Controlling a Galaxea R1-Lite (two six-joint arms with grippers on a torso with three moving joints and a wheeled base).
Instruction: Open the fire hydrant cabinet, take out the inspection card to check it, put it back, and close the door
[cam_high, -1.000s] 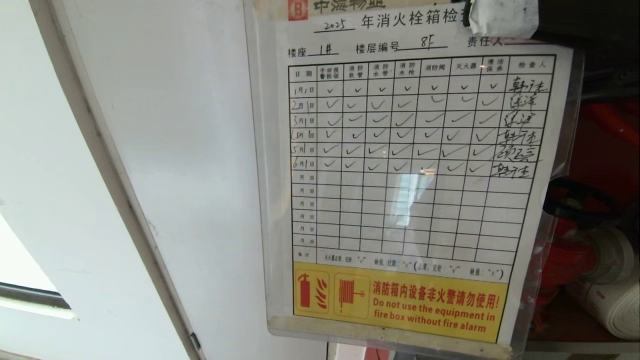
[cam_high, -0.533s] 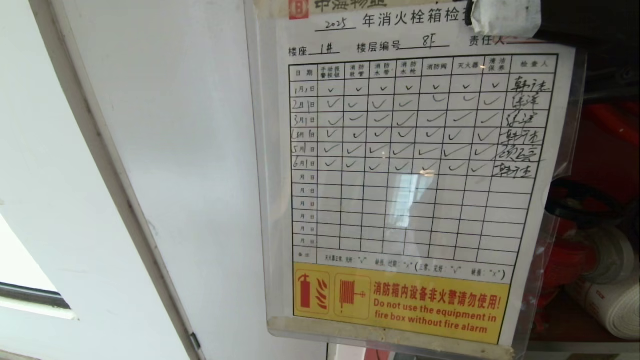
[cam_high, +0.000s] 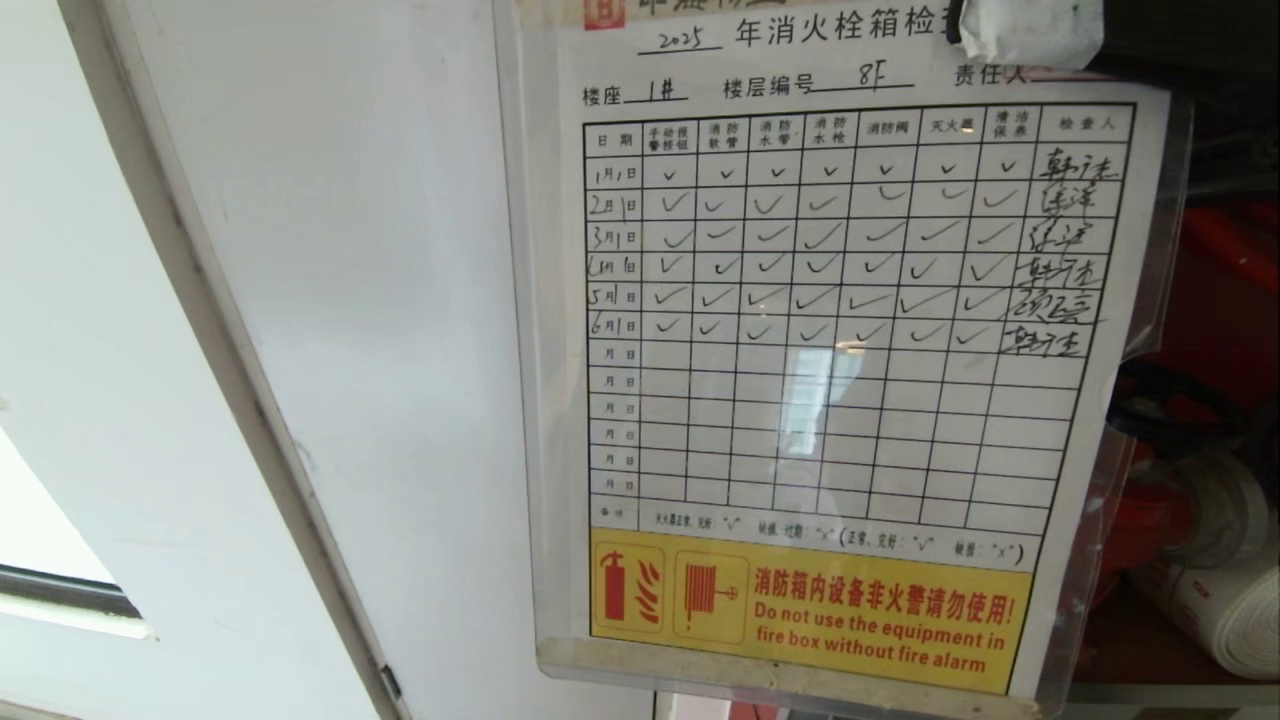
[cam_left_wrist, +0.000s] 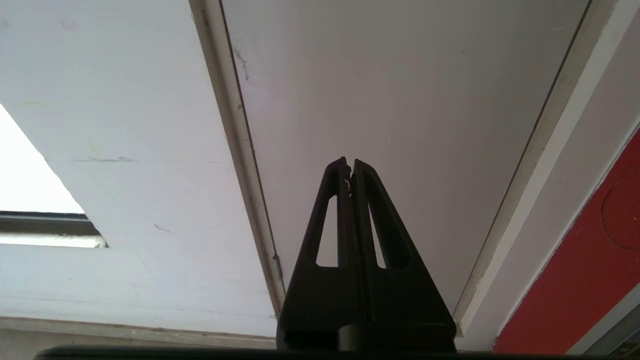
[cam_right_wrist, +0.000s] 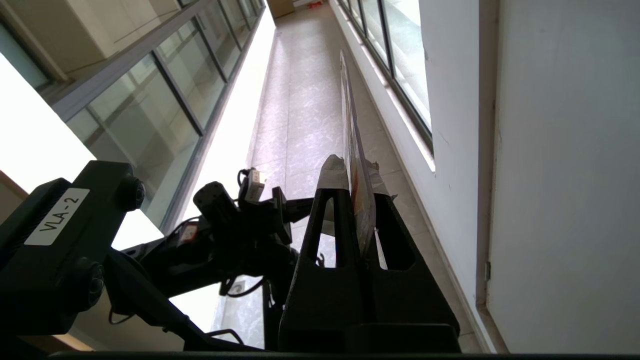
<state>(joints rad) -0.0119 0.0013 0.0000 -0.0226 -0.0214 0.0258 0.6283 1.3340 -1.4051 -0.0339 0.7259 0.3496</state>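
Observation:
The inspection card (cam_high: 840, 340), a white sheet with a fine table and a yellow warning strip in a clear sleeve, hangs upright and fills the middle of the head view. My right gripper is shut on its top edge; one taped fingertip (cam_high: 1030, 35) shows at the card's upper right. In the right wrist view, that gripper (cam_right_wrist: 354, 172) pinches the card (cam_right_wrist: 350, 115) seen edge-on. Behind the card to the right is the fire hydrant cabinet's red interior (cam_high: 1215, 300). The cabinet's door is out of view. My left gripper (cam_left_wrist: 349, 162) is shut and empty, parked low before a white panel.
A plain white door (cam_high: 330, 300) with a grey frame stands left of the card. A white rolled hose (cam_high: 1225, 600) and a red valve (cam_high: 1140, 520) sit in the cabinet's lower right. The right wrist view looks down a tiled corridor (cam_right_wrist: 300, 100) lined with windows.
The card has edged slightly right and up in the head view. The white door behind it has not shifted.

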